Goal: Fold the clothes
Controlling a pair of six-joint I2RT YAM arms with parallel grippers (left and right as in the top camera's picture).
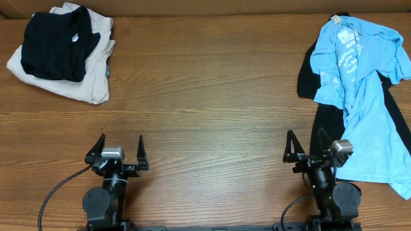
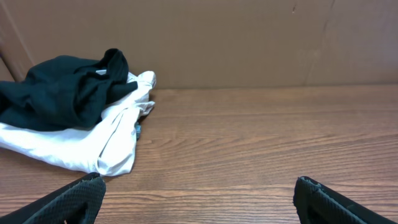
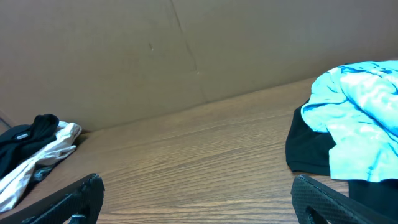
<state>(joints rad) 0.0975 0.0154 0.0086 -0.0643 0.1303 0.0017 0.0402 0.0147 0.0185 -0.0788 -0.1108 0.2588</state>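
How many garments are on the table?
4: bunched black top on a cream fabric garment, far left; light-blue printed T-shirt over a flat black garment, right. More may be hidden.

We sit with both arms folded low over their bases at the near edge of the overhead view, well apart from one another. Our left gripper (image 1: 121, 138) and our right gripper (image 1: 304, 135) point forward, away from the bases. Each has its jaws spread wide: from above the dark finger pairs stand up like two prongs on either side of a pale wrist block. In the wrist views we see only the tips. The left fingers (image 2: 69, 200) show in the bottom corners of their frame, and the right fingers (image 3: 73, 198) do the same in theirs. They are black and textured, and only the left frame is level. Neither gripper touches anything.
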